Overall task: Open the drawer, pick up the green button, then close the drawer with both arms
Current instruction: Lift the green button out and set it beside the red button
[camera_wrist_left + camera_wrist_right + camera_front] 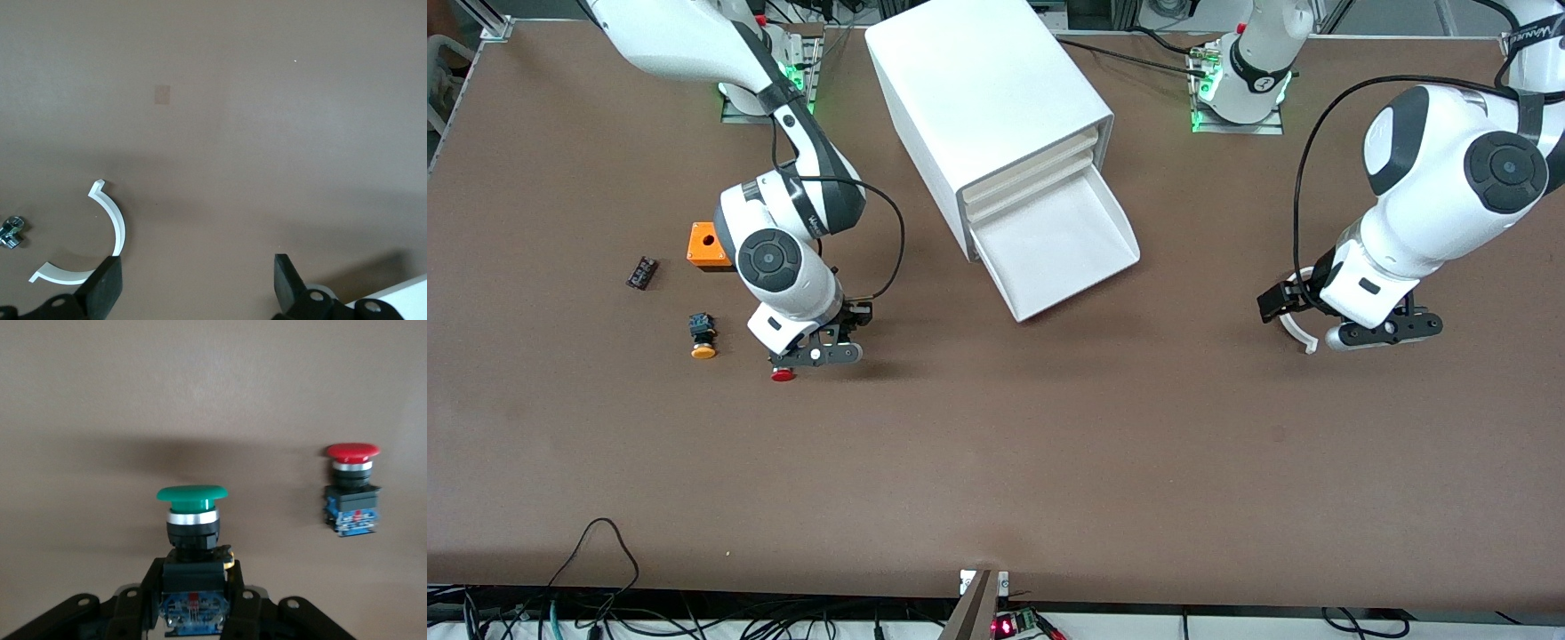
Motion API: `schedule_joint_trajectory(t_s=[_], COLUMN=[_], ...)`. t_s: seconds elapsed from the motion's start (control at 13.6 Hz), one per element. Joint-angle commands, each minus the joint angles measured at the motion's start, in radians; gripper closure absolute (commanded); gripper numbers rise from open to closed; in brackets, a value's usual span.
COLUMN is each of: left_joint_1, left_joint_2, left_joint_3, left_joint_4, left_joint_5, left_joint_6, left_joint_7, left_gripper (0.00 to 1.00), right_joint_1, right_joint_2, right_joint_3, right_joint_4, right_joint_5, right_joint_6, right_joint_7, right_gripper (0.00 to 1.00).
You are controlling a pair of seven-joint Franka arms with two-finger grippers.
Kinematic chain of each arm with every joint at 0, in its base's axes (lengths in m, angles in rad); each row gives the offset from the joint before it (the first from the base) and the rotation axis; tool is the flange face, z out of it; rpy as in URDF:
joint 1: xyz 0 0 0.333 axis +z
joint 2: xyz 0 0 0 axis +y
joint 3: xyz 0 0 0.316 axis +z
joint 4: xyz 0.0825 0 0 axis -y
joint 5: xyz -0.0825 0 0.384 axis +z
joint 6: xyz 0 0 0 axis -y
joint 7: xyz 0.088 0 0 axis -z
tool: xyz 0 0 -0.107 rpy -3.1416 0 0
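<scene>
White drawer [1063,253] out of cabinet [983,98]

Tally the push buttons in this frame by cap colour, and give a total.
Green-capped button, held in the right hand: 1
Red-capped button, on the table beside the right hand: 1
Yellow-orange-capped button, on the table toward the right arm's end: 1
Total: 3

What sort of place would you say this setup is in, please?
Probably a robotics lab: two bench-mounted arms work a brown table holding a drawer cabinet and loose push buttons, with cables along its edge.
</scene>
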Motion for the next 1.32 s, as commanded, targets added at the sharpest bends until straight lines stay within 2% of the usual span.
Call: schedule_joint_trajectory(t_s=[0.0, 0.29, 0.37, 0.44, 0.51, 0.59, 0.66, 0.81, 0.96, 1.25], left_joint_1=[0.003, -0.041, -0.067, -0.095, -0.125, -0.164, -0.205, -0.279, -0.322, -0.376], left_joint_2=[0.018, 0.088, 0.122, 0.157, 0.194, 0.226, 0.260, 0.328, 0.355, 0.376], left_joint_3=[-0.002, -0.005, -0.005, -0.005, -0.005, -0.005, -0.005, -0.004, -0.004, -0.007], left_joint_4=[-0.037, -0.079, -0.079, -0.080, -0.086, -0.103, -0.112, -0.112, -0.112, -0.145], left_joint_5=[-0.016, -0.032, -0.038, -0.039, -0.039, -0.039, -0.039, -0.038, -0.038, -0.038], left_joint_6=[0.086, 0.211, 0.247, 0.287, 0.339, 0.403, 0.455, 0.520, 0.529, 0.516], left_joint_7=[-0.073, -0.246, -0.292, -0.337, -0.386, -0.451, -0.525, -0.636, -0.702, -0.713], left_gripper=[0.00, 0.00, 0.00, 0.00, 0.00, 0.00, 0.00, 0.00, 0.00, 0.00], right_joint_1=[-0.008, -0.012, -0.015, -0.020, -0.026, -0.037, -0.040, -0.041, -0.041, -0.061], right_joint_2=[-0.040, -0.035, -0.034, -0.032, -0.029, -0.028, -0.028, -0.032, -0.045, -0.057], right_joint_3=[0.019, 0.015, 0.014, 0.012, 0.011, 0.011, 0.011, 0.011, 0.011, 0.002], right_joint_4=[-0.146, -0.162, -0.162, -0.162, -0.162, -0.156, -0.151, -0.136, -0.102, 0.117], right_joint_5=[-0.015, -0.010, -0.012, -0.012, -0.012, -0.012, -0.012, -0.009, -0.007, -0.004], right_joint_6=[0.159, 0.246, 0.246, 0.244, 0.243, 0.238, 0.237, 0.237, 0.205, -0.080], right_joint_7=[0.035, 0.070, 0.096, 0.102, 0.104, 0.107, 0.105, 0.104, 0.105, 0.098], right_gripper=[0.82, 0.81, 0.76, 0.66, 0.46, 0.09, 0.00, 0.00, 0.00, 0.00])
